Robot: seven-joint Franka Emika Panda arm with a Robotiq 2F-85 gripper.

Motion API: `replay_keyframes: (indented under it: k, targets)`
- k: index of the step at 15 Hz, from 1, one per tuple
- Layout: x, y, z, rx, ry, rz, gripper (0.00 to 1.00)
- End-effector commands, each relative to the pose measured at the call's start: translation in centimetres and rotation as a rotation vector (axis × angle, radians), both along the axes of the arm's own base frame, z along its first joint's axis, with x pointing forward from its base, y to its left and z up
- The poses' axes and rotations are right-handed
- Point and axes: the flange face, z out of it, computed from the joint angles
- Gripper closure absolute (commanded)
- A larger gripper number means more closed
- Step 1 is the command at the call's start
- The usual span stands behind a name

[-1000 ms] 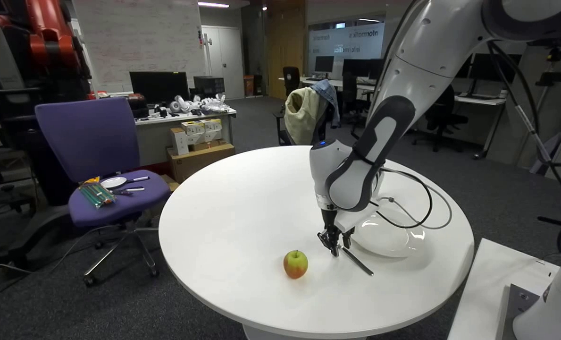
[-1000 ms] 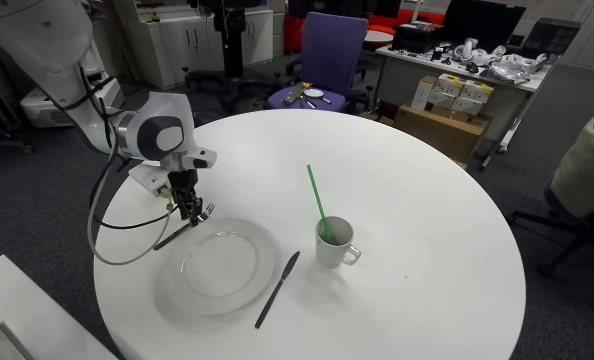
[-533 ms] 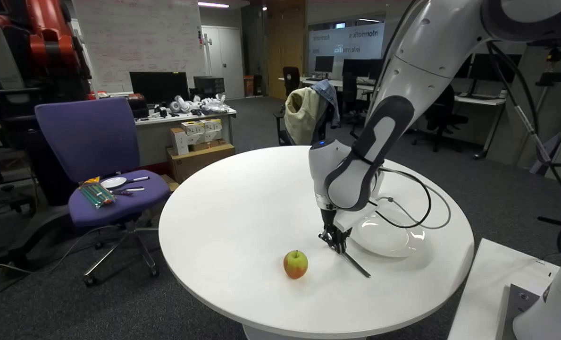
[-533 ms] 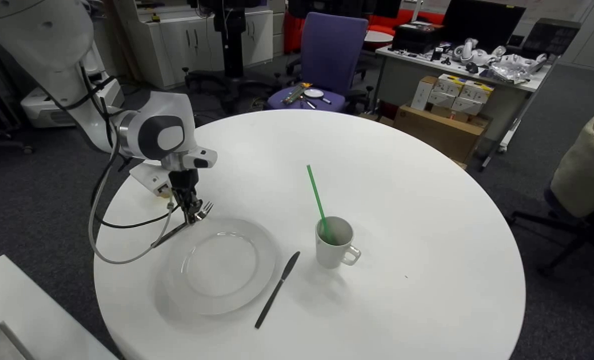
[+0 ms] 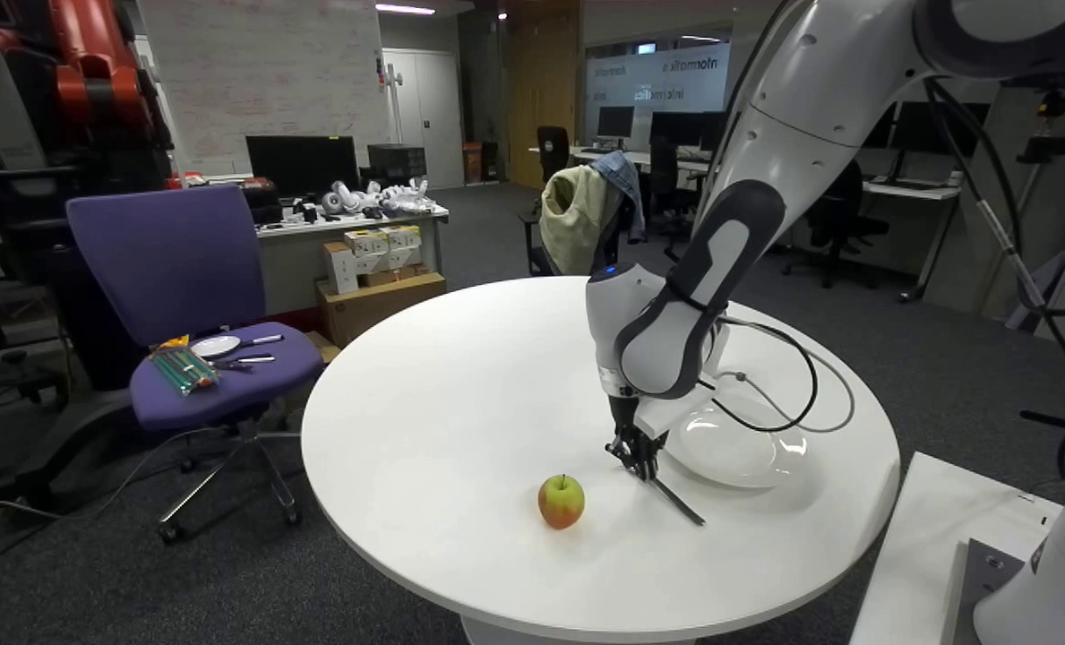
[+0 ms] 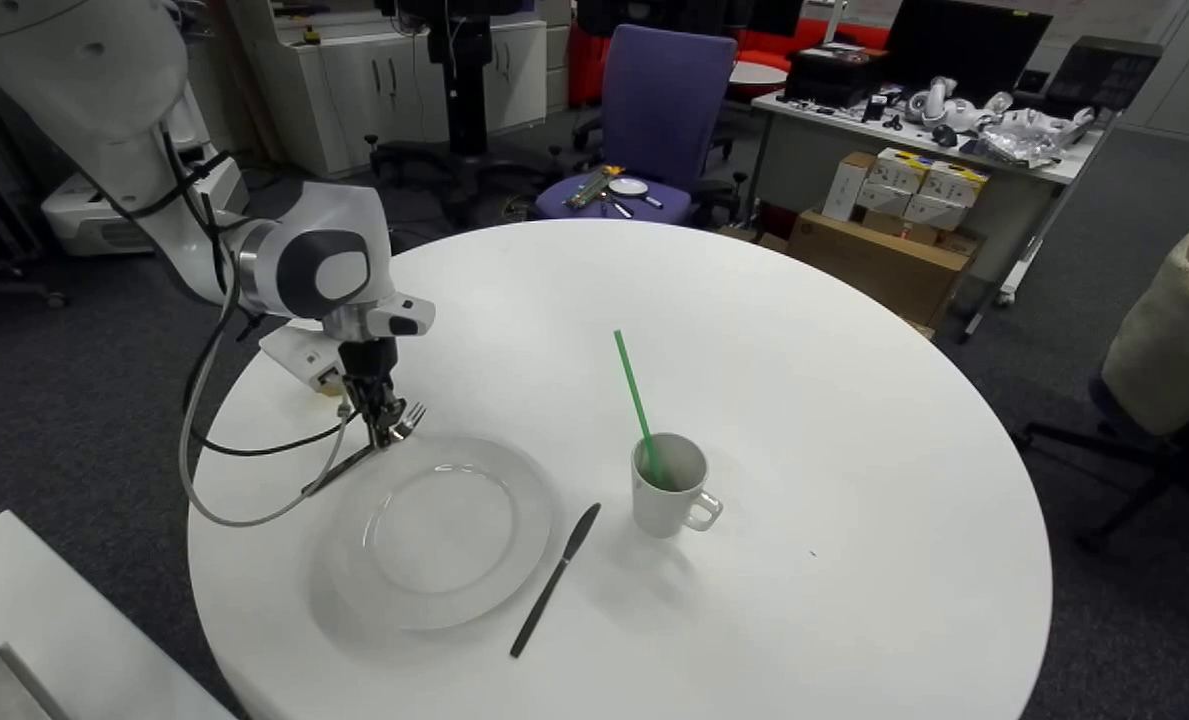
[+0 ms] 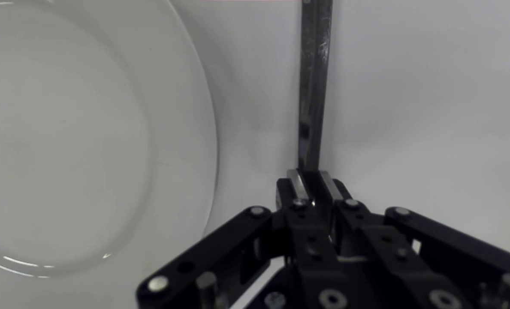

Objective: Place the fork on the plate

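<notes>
1. Here's the fork point(image 7: 313, 86), just beside the plate point(image 6: 444, 530), with a strip of bare table point(image 6: 804, 350) showing between the two in the wrist view.
2. And look at the jaws: set narrow, with the fork held between them, the gripper point(image 7: 310, 177) pointing down at the table.
3. Silvery tines point(image 6: 414, 416) poke out past one side; the dark handle point(image 5: 679, 503) runs out the other. Is the fork touching the table? I can't tell from here.
4. Plate next: white, round, broad-rimmed, lying flat, light glinting off its inner ring.
5. Across the plate from the fork we find the knife point(image 6: 554, 582), dark, lying flat on the table, its blade end near the mug point(image 6: 662, 512).
6. The mug stands upright, white, a green straw point(image 6: 636, 392) leaning out of it.
7. Over to an exterior view: the apple point(image 5: 561, 503), green blushing to red, sits stem-up on the table, near the jaws but clear of them.
8. Above it all the arm point(image 5: 792, 130) reaches in, white with dark grey panels, bent low over the table.
9. Beyond the table, a purple chair point(image 5: 169, 260) has odds and ends on its seat; past it, a desk point(image 5: 290, 269) carries a dark monitor point(image 5: 301, 166).
10. And at the back, a whiteboard point(image 5: 268, 81) with faint writing across it.
</notes>
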Motion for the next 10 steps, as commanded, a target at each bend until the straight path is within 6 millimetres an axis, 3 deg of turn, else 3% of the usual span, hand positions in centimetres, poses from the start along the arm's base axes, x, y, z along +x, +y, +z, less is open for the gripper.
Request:
replay_keyframes:
  k: [1, 10]
  targets:
    - [-0.3, -0.1, 2.7, 0.010, -0.001, 0.035, 0.97]
    - [-2.1, -1.2, 8.6, -0.007, -0.010, 0.090, 0.97]
